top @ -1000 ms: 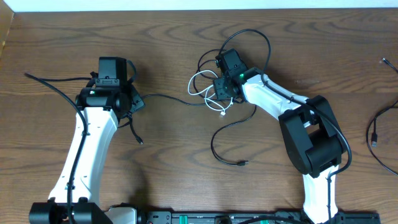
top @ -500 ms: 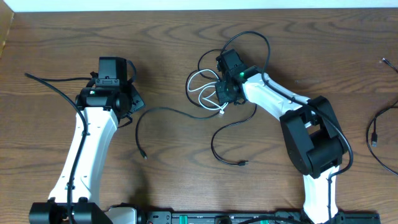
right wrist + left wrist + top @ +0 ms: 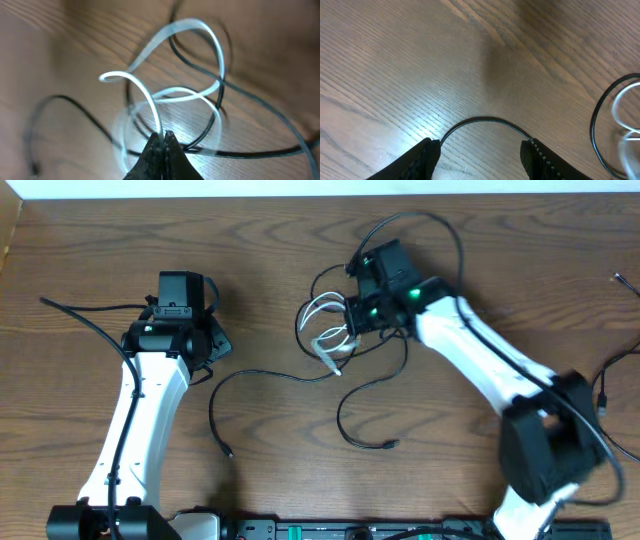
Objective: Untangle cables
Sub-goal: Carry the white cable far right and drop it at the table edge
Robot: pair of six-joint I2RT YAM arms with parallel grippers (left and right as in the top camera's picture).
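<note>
Cables: the tangle (image 3: 335, 330) lies at the far middle of the table (image 3: 100, 240), one black cord looped through a white one.
White cable (image 3: 172, 95): coiled in a few loops at the heart of the tangle. In my right wrist view the loops stand up off the wood, and one strand runs down into my fingertips.
Long black cable (image 3: 270, 373): leaves the tangle on the side toward my left arm, crosses bare wood, bends toward the near edge and ends in a small plug (image 3: 230, 453).
Other end of the long black cable (image 3: 345, 415): comes out of the tangle toward the near edge, curls in an open loop and ends in its own plug, lying flat.
Far black loop (image 3: 440, 235): arches over the far side of my right wrist. Which cord it belongs to I cannot tell.
Right gripper (image 3: 162, 140): my fingers are pressed together, pinching the white cable at their tips, right over the tangle.
Left gripper (image 3: 482, 155): my fingers are spread and hold nothing. They sit well above the wood, well to the left of the tangle, and the bend of the long black cable lies on the table between them.
Stray cords: two more black ones near the right edge, one (image 3: 603, 395) nearer me and one (image 3: 620, 278) farther off, both well apart from the tangle.
Table: brown wood grain.
</note>
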